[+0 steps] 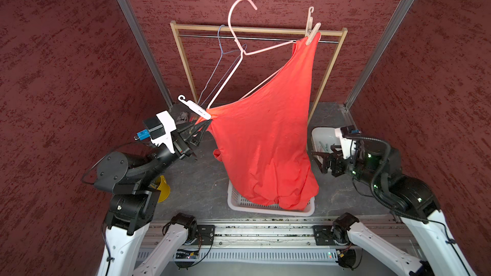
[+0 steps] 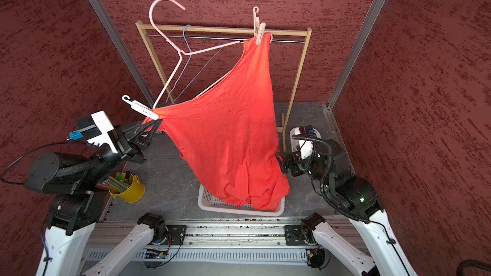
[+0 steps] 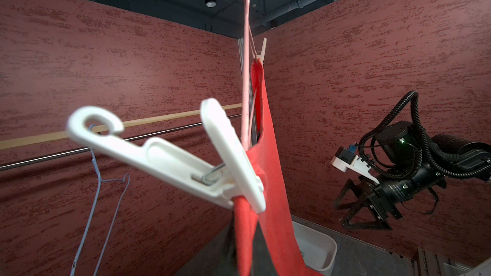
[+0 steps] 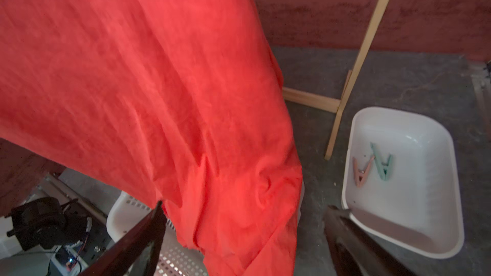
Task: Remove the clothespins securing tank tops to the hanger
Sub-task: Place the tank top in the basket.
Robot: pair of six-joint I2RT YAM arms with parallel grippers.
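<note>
A: L gripper (image 1: 208,122) – status?
B: Clenched. Grips orange-red tank top (image 1: 265,134) at strap corner, just below white clothespin (image 1: 195,108).
A: White clothespin – on or off?
B: On. Pinches strap to low end of pink hanger (image 1: 240,46). Sticks curled end out, away from cloth. Fills L wrist view close up, w/ metal spring showing at pivot.
A: Beige clothespin (image 1: 312,33)?
B: On too. Clips other strap at hanger's high end, up by top bar of rack (image 1: 271,30), R side.
A: Hanger pose?
B: Steeply tilted, w/ hook in open air, clear of rail. Blue hanger (image 1: 218,39) behind, hooked on rack.
A: Rest of tank top?
B: Hangs stretched diagonally btw both pins, then drapes down over white basket (image 1: 235,200). Hem-to-basket contact: can't tell.
A: R gripper (image 1: 325,160)?
B: Released, w/ jaws spread wide, holding nothing. Sits low beside cloth's R edge. Touching or not: can't tell.
A: Anything else on table?
B: White tub (image 4: 425,208) by rack's R leg, w/ pink peg (image 4: 362,171) and teal peg (image 4: 382,164) lying side by side inside. Yellow bucket (image 2: 132,191) w/ pens near L arm base.
</note>
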